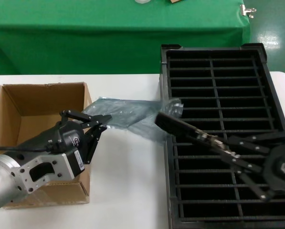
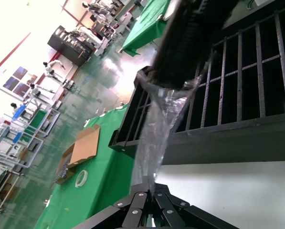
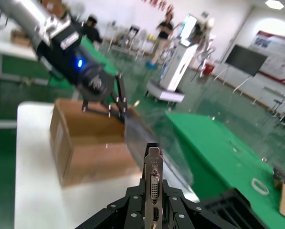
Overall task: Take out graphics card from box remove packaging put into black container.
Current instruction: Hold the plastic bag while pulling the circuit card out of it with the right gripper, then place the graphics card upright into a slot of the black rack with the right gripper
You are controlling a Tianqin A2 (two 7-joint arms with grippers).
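Left claw (image 1: 100,123) pinches packaging (image 1: 132,114); right claw (image 3: 153,204) grips graphics card (image 3: 154,183).

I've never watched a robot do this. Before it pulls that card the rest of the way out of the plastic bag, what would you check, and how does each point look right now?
1. Left end effector pinches one end of the packaging: ok, shut on it in the left wrist view.
2. Right end effector holds the graphics card by its bracket end: ok.
3. Card free of the bag: not ok, its far end is still sheathed.
4. Bag stretched between both arms, clear of the box: ok.
5. Black container has open slots beside the card: ok.
6. Bag snagging on the card: cannot tell.
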